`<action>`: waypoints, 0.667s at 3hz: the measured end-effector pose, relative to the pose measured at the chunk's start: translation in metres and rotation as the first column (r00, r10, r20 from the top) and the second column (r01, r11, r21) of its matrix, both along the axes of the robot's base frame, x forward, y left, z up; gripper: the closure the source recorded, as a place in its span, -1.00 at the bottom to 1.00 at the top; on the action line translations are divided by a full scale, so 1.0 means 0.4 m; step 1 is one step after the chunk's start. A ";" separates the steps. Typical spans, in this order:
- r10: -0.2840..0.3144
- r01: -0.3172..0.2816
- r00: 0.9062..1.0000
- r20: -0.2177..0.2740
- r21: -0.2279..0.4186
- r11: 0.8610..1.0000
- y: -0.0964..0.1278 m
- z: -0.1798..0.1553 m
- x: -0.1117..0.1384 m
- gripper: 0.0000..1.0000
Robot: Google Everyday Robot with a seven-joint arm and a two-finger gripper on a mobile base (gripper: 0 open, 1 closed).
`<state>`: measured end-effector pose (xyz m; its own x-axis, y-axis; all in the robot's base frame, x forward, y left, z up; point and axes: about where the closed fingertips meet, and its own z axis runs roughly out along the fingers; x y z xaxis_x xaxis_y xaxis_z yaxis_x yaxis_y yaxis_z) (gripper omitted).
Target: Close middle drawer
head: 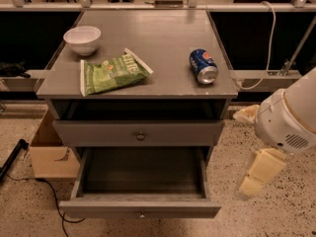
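The middle drawer (140, 209) is a wide grey drawer pulled far out below the top drawer (140, 132). Its inside is empty, and its small round knob (142, 215) shows at the bottom edge of the view. The top drawer has its own knob and a dark gap above it under the tabletop. The lowest drawer is hidden. My gripper (260, 174) hangs from the white arm (289, 117) to the right of the cabinet, beside and apart from the open drawer's right front corner, above the floor.
On the cabinet top (163, 38) are a white bowl (82, 39), a green chip bag (111, 73) and a blue can (203, 65) lying on its side. A cardboard box (47, 152) and a black cable (49, 191) lie on the floor at the left.
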<state>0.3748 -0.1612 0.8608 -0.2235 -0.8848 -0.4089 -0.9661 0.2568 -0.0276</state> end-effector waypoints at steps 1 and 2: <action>0.001 -0.001 1.000 0.003 0.004 1.000 0.000 0.003 0.000 -1.00; -0.015 0.013 0.999 0.028 0.066 0.998 0.000 -0.007 -0.009 -1.00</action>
<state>0.3712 -0.1613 0.8579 -0.2229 -0.8528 -0.4722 -0.9615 0.2722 -0.0378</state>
